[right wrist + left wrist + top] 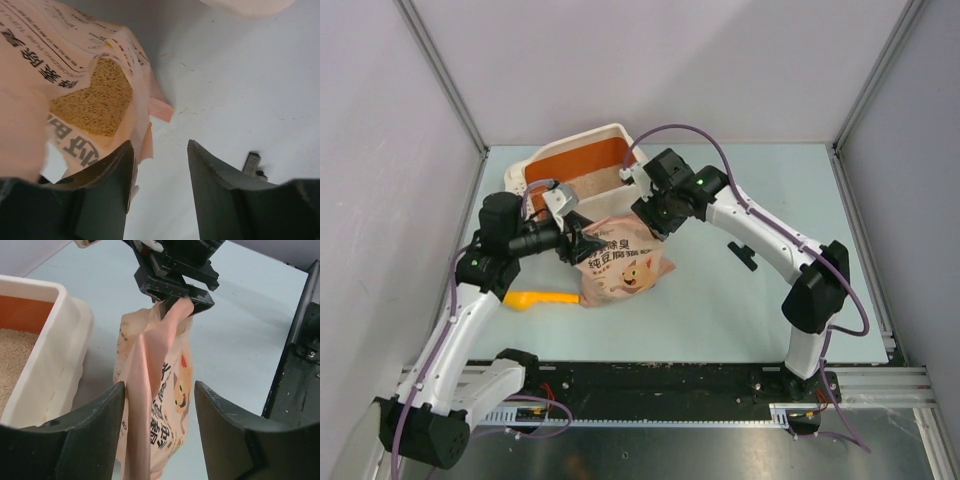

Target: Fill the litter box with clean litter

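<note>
I saw the box (45, 370) just behind the bag (625, 265), litter (12, 360) in it. Left gripper (160, 390) stood unclenched, bag's folded edge between its jaws. Right gripper (161, 145) was unclenched too, at the bag's mouth. Scoop (542, 300) lay left of the bag.

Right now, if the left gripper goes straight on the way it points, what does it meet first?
The bag: its folded edge stands between the open fingers of the left gripper, though exact depth is unclear.
</note>
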You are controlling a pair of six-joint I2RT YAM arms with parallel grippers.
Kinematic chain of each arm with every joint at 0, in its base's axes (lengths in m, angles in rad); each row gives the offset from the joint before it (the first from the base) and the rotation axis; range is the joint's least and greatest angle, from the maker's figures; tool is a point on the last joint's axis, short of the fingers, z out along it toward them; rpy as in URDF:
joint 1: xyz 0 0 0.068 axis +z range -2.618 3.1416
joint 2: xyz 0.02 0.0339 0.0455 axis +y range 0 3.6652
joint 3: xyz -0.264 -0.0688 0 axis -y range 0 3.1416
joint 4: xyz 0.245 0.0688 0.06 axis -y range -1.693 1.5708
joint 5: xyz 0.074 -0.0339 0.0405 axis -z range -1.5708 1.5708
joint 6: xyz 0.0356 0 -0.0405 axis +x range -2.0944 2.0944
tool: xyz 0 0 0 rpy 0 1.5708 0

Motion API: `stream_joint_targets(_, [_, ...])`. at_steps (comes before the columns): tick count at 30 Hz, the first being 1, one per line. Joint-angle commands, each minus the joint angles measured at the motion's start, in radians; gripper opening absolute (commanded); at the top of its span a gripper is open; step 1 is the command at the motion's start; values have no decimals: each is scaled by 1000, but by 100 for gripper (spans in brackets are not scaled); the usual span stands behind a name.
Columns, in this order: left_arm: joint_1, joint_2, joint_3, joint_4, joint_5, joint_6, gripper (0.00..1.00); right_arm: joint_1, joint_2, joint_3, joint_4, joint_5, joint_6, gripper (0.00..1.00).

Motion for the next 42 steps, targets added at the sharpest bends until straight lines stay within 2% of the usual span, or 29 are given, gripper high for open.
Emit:
stream_joint_targets(1, [-53, 67, 48, 10, 8, 64, 63, -27, -14, 52, -43, -115, 40, 46])
stream_joint_targets(5, [-86, 126, 50, -14, -94, 160, 62, -46, -12, 55, -34, -155, 41, 29])
stream_joint_targets(7, [-90, 149, 62, -22, -111, 180, 58, -56, -6, 77, -28, -167, 44, 4])
stream_joint_targets(8, [-93, 166, 68, -24, -123, 192, 51, -62, 0, 88, -19, -165, 47, 0])
stream_joint_targets(9, [-93, 177, 83, -24, -129, 196, 46, -69, 4, 104, -16, -171, 47, 0])
stream_joint_targets(10, [-93, 186, 94, -24, -131, 200, 31, -75, 21, 124, -17, -176, 52, 0])
stream_joint_targets(12, [-93, 205, 125, -25, -141, 217, 17, -92, 37, 177, -11, -187, 61, 0])
stream_joint_targets(13, [-93, 205, 137, -25, -144, 225, 2, -95, 46, 189, -6, -190, 67, 0])
stream_joint_targets(17, [-93, 190, 203, -25, -183, 313, 0, -115, 63, 252, 23, -191, 84, 0])
stream_joint_targets(21, [-93, 163, 275, -25, -164, 358, 0, -118, 70, 305, 35, -169, 89, 0])
stream_joint_targets(25, [-95, 101, 261, -24, -102, 335, 0, -139, 61, 306, 35, -116, 66, 0])
stream_joint_targets(27, [-100, 87, 222, -24, -89, 328, 0, -154, 87, 307, 3, -160, 52, 0])
stream_joint_targets(29, [-107, 85, 194, -22, -75, 308, 0, -158, 119, 318, -57, -184, 53, 16])
stream_joint_targets(30, [-121, 88, 171, -16, -72, 294, 0, -155, 130, 300, -59, -197, 50, 39])
stream_joint_targets(31, [-127, 88, 159, -7, -71, 262, 0, -139, 136, 275, -52, -187, 56, 47])
stream_joint_targets(33, [-155, 82, 116, 42, -74, 226, 0, -122, 150, 227, -42, -164, 61, 57])
stream_joint_targets(36, [-182, 71, 87, 77, -91, 188, 0, -107, 175, 229, -39, -165, 105, 62])
stream_joint_targets(42, [-189, 50, 71, 85, -118, 176, 0, -55, 182, 250, -34, -144, 118, 66])
